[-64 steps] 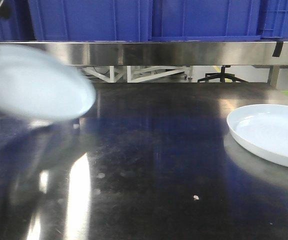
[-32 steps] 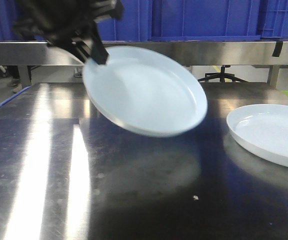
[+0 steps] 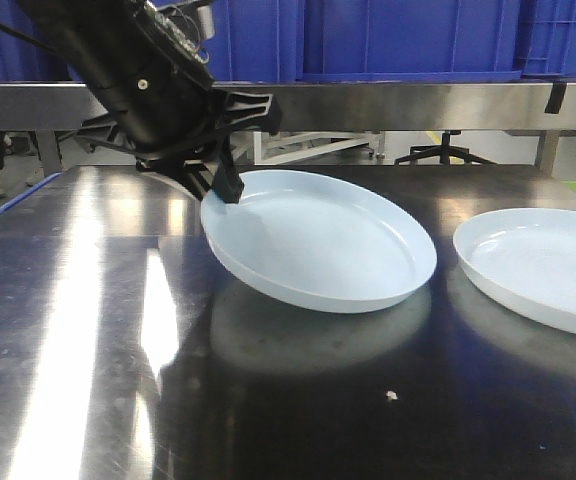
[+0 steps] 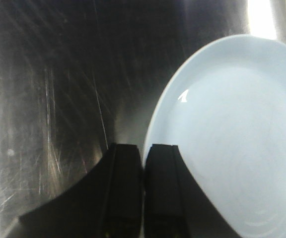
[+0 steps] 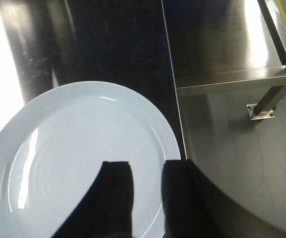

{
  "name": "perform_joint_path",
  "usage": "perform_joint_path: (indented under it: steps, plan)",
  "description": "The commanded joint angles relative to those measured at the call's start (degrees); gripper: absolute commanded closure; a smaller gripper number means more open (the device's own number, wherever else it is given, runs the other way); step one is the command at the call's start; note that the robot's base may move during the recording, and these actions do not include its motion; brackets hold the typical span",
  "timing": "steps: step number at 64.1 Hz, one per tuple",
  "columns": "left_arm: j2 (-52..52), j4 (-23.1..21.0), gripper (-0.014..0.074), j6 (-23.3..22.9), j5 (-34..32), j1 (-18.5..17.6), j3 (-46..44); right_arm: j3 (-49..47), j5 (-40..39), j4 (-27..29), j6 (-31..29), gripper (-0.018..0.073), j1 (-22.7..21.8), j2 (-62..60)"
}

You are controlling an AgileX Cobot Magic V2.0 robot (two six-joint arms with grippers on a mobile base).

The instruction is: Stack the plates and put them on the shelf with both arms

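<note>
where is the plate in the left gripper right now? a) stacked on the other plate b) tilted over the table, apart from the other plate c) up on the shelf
b: the left gripper pinches the rim of the tilted plate over the table, with a clear gap to the other plate lying flat.
</note>
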Motion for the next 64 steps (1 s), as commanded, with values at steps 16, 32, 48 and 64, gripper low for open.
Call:
perform_joint_path:
  steps: [16,32,48,64]
  plan:
    - [-2.2,1.5,0.0068,-0.5,-1.5,-0.4,-1.9,-2.1,-2.6,-0.8,-0.6,0.0258,0.0,-0.7]
    - [-6.7,1.3,0.043,-0.5,0.8,-0.2,-1.9,-2.1,-2.6,-0.8,-0.6,0.0258,0.0,-0.7]
    - [-18.7,5.2,0.0512,-3.5,-2.4,3.8,-1.9,-2.1,-1.8,-0.8,-0.6,0.0259,0.0,-0.7]
    - [-35.0,14.5,0.0512,-8.6,-1.9,13.3,3.5,-2.1,-2.2,-0.8,-0.6,0.0259,0.0,-0.7]
